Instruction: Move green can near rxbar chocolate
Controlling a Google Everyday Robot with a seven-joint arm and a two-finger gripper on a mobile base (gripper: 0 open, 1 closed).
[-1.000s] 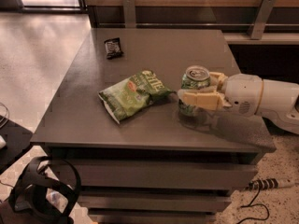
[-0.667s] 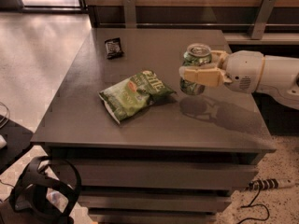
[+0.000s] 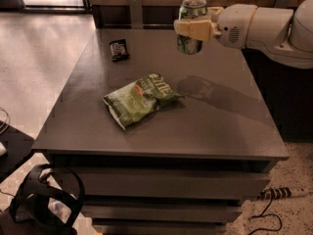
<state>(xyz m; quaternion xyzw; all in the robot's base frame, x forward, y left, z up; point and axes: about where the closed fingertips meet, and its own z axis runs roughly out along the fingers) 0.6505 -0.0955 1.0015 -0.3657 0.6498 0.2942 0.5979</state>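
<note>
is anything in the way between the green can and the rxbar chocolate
Nothing visible. The gripper holds the green can up above the table; only bare tabletop lies between it and the rxbar chocolate. The chip bag lies nearer the front, off that line.

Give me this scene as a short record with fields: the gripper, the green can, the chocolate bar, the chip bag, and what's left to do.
gripper: over the far right part of the table, shut on the green can
green can: upright, held in the air, clear of the table
chocolate bar: lying flat near the table's far left corner
chip bag: lying flat mid-table
left to do: can not yet near the bar; probably carry it left and set it down beside the bar
</note>
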